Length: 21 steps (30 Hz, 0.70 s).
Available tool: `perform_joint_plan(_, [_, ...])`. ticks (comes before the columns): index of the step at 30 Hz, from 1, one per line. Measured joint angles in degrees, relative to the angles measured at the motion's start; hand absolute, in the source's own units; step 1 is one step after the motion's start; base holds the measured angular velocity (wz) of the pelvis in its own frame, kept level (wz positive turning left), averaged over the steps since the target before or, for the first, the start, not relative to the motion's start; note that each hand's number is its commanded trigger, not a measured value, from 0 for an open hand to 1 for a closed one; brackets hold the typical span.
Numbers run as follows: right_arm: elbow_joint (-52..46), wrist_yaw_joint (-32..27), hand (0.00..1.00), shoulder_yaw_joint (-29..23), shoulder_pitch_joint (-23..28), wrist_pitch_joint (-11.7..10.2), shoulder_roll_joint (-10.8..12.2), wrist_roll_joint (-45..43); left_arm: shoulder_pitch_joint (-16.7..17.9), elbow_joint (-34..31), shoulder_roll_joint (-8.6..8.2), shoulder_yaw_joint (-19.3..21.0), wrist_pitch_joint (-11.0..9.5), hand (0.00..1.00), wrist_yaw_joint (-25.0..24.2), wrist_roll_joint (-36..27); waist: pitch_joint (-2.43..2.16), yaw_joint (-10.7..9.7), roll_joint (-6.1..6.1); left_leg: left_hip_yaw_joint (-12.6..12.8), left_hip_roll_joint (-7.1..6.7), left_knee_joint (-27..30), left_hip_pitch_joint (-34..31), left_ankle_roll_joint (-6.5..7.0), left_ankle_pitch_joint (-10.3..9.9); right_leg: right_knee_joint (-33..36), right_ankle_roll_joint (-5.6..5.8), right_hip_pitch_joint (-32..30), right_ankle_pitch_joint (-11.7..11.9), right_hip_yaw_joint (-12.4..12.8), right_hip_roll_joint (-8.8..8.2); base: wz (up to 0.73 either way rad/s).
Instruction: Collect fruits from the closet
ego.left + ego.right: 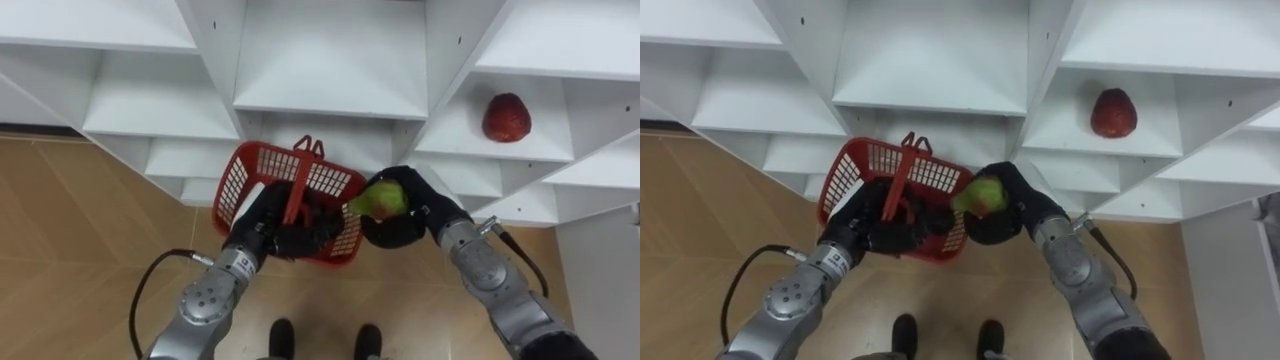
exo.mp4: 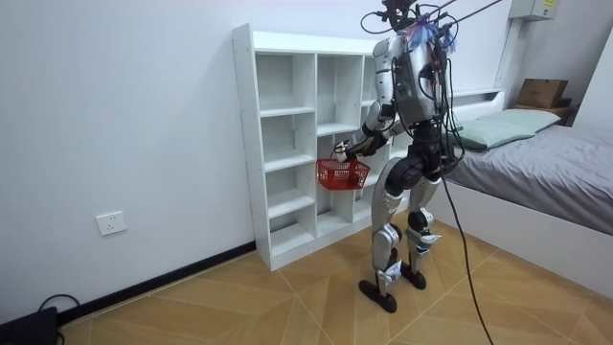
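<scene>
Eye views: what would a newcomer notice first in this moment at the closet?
The red basket stands out against the white shelf unit, with the left hand curled on its handle. Just past the basket's right rim, the right hand holds a green fruit. A red fruit sits alone on a shelf at the upper right.

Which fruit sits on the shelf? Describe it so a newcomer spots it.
Start at the white shelf unit; take its column on the robot's right. On a shelf there lies a red fruit, alone. It is red and untouched, unlike the green fruit in the right hand beside the red basket.
</scene>
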Motion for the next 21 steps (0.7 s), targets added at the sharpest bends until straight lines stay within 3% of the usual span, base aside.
perform_joint_plan(11, [3.0, 0.1, 1.0, 0.0, -0.3, 0.0, 0.6, -0.3, -0.2, 0.0, -0.04, -0.6, 0.0, 1.0, -3.8, 0.0, 0.04, 0.0, 0.03, 0.2, -0.01, 0.0, -0.5, 0.0, 0.0, 0.2, 0.02, -0.7, -0.1, 0.1, -0.05, 0.0])
perform_joint_plan(12, [3.0, 0.1, 0.65, 0.0, -0.3, 0.0, 0.6, -0.5, -0.2, 0.0, -0.04, -0.6, 0.0, 1.0, -4.0, 0.0, 0.05, 0.0, 0.03, 0.2, -0.01, 0.0, -0.5, 0.0, 0.0, 0.2, 0.02, -0.7, -0.1, 0.2, -0.06, 0.0])
perform_joint_plan(13, [3.0, 0.1, 0.14, 0.0, -0.3, 0.0, 0.6, -1.3, -0.3, 0.0, -0.09, -0.6, 0.0, 1.0, -4.4, 0.0, 0.05, 0.0, 0.03, 0.2, -0.01, 0.0, -0.5, 0.0, 0.0, 0.2, 0.02, -0.8, -0.1, 0.2, -0.06, 0.0])
perform_joint_plan(14, [3.5, 0.1, 0.0, 0.0, -0.6, 0.0, 0.7, -1.8, -0.3, 0.0, -0.18, -0.6, 0.0, 1.0, -4.8, 0.0, 0.05, -0.1, 0.03, 0.2, -0.01, -0.1, -0.5, 0.0, 0.0, 0.2, 0.03, -0.8, -0.1, 0.3, -0.04, 0.0])
perform_joint_plan(21, [4.4, 0.1, 0.0, 0.0, -1.4, 0.0, 0.9, -2.2, -0.6, 0.2, -0.76, -1.7, 0.0, 1.0, -5.3, -0.1, 0.05, -0.1, 0.04, 0.3, -0.01, -0.1, -0.5, 0.0, 0.0, 0.2, 0.03, -0.8, -0.1, 0.3, -0.02, 0.0])
